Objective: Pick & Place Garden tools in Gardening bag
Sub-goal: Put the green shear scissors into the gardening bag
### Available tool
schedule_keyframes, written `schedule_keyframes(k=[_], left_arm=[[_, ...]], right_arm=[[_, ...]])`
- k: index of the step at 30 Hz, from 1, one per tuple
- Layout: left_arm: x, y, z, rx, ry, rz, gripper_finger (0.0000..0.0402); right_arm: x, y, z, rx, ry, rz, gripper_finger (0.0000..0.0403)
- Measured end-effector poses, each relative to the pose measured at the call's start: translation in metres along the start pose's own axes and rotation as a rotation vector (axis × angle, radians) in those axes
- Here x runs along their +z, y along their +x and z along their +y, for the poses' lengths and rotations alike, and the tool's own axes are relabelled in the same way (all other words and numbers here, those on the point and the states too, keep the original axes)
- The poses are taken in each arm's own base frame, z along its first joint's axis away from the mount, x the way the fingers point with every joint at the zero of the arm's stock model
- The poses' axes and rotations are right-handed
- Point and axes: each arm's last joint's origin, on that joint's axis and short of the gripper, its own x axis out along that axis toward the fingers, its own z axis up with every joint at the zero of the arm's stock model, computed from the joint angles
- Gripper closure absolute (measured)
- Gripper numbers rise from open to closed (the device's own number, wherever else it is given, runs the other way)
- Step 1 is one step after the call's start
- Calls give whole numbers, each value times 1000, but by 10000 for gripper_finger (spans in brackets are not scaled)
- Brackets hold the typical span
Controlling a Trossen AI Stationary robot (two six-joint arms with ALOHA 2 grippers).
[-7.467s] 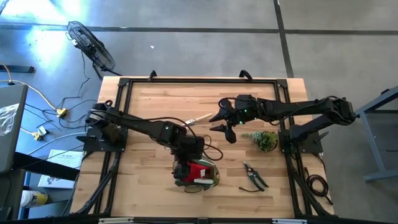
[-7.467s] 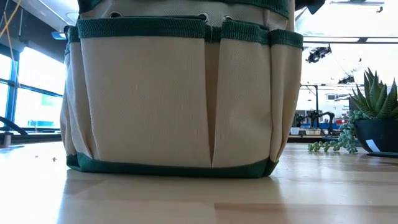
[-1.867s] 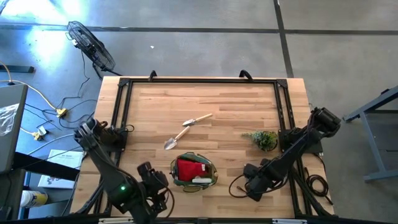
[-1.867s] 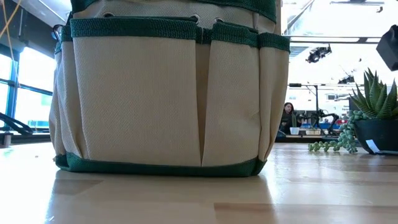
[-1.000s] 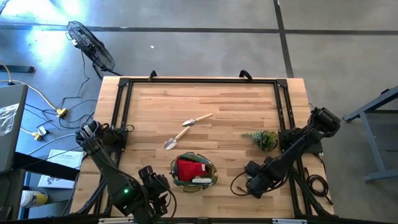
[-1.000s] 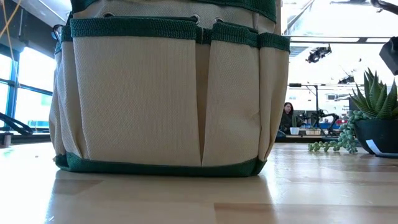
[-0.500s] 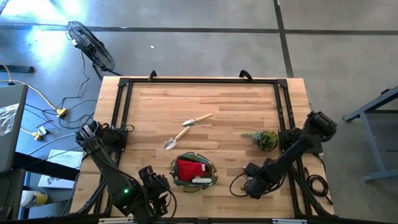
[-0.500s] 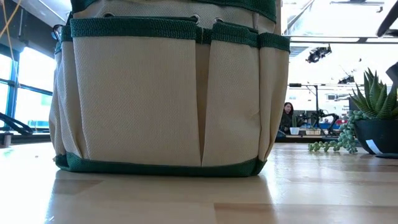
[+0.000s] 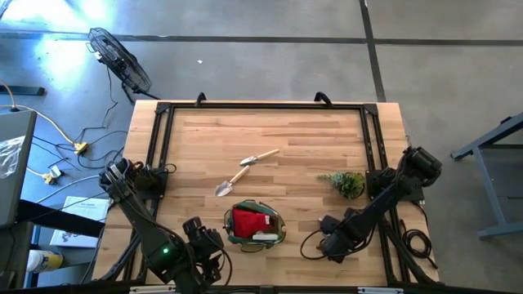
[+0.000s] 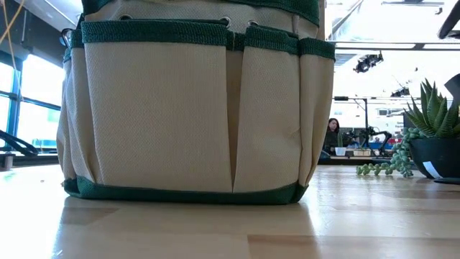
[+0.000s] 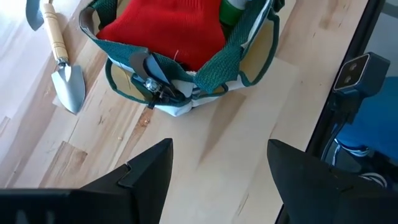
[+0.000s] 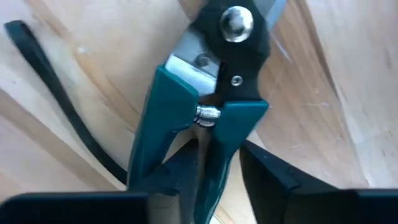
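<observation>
Both fingers of the right claw (image 12: 217,171) straddle one teal handle of the pruning shears (image 12: 214,81) lying on the tabletop (image 9: 310,147) near the gardening bag (image 9: 276,220); squeeze firmly before lifting. Left claw (image 11: 214,171) waits open.

I work in a robotics lab or workshop. My wooden surface (image 9: 270,131) sits in a black metal frame (image 9: 261,105) on a bare grey concrete floor (image 9: 270,49). Loose cables (image 9: 73,143) and a floor fan (image 9: 121,64) lie beside it. Beyond the surface, the low view shows a big open hall with bright windows (image 10: 25,101), ceiling lights, benches, and a seated person (image 10: 333,135).
</observation>
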Motion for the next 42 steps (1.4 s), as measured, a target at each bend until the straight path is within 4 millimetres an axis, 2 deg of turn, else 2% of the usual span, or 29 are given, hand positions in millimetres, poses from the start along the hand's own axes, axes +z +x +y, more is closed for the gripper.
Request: schedule_keyframes(k=[5, 6, 30, 36, 42], left_arm=[[0, 0, 0, 5, 0, -17, 151], [1, 0, 0, 6, 0, -18, 151], [1, 0, 0, 14, 1, -43, 151], [1, 0, 0, 14, 0, -43, 151], [1, 0, 0, 13, -3, -43, 151]], right_arm=[[1, 0, 0, 1, -48, -3, 367], [1, 0, 0, 0, -63, -8, 371], [2, -7, -2, -13, -178, -114, 369], [-4, -28, -6, 71, -197, -157, 369], [-16, -68, -3, 305, -245, -366, 369]])
